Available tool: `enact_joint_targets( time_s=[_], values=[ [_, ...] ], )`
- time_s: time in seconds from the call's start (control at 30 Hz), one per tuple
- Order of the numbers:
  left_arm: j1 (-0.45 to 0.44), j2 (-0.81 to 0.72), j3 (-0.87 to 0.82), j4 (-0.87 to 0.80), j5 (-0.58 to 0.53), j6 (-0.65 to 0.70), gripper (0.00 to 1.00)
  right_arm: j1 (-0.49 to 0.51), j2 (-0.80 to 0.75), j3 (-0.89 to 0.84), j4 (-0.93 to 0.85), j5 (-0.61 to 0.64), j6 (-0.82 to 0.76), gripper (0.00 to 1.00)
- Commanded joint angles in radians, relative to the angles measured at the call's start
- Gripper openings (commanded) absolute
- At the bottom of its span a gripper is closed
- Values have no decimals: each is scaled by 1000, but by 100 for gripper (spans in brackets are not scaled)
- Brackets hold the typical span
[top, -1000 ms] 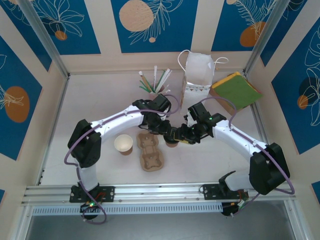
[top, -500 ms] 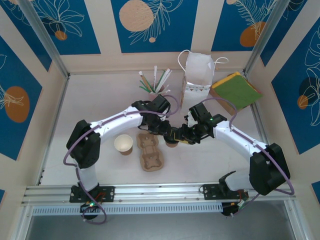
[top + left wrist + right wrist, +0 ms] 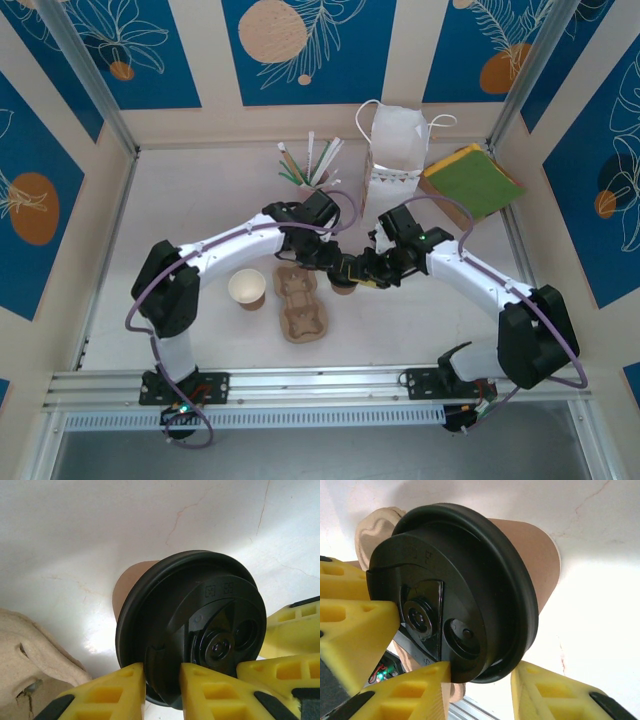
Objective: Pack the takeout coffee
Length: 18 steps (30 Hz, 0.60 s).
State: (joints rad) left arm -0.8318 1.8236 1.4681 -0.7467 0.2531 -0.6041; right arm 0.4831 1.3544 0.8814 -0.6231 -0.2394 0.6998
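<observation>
The takeout coffee (image 3: 343,285), a brown paper cup under a black lid, stands on the table just right of the pulp tray (image 3: 303,318). Both grippers meet over it. My left gripper (image 3: 162,672) is shut on the near edge of the lid (image 3: 190,625), its yellow fingers (image 3: 115,695) pinching the black plastic. My right gripper (image 3: 480,672) is part shut on the lid's rim (image 3: 470,595). Its fingers (image 3: 420,690) pinch the rim from both sides. From above, the left gripper (image 3: 335,268) and right gripper (image 3: 358,272) hide most of the cup.
A lidless brown cup (image 3: 247,287) with a cream inside stands left of the tray. At the back are a holder of straws (image 3: 312,165), a white paper bag (image 3: 397,150) and a green and yellow stack (image 3: 470,180). The tray's edge (image 3: 30,650) lies close beside the cup.
</observation>
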Motion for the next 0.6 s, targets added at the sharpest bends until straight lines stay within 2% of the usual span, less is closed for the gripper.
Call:
enact_joint_targets(
  time_s=[0.0, 0.17, 0.37, 0.57],
  values=[
    [-18, 59, 12, -91, -14, 7, 23, 11, 50, -4, -62, 74, -36, 35],
    [-14, 55, 94, -115, -12, 12, 24, -9, 27, 57, -81, 42, -39, 36],
    [-1, 63, 161, -136, -9, 24, 30, -38, 16, 115, -99, 20, -46, 40],
    [16, 85, 209, -161, -15, 46, 30, -66, 37, 151, -102, 16, -64, 41]
  ],
)
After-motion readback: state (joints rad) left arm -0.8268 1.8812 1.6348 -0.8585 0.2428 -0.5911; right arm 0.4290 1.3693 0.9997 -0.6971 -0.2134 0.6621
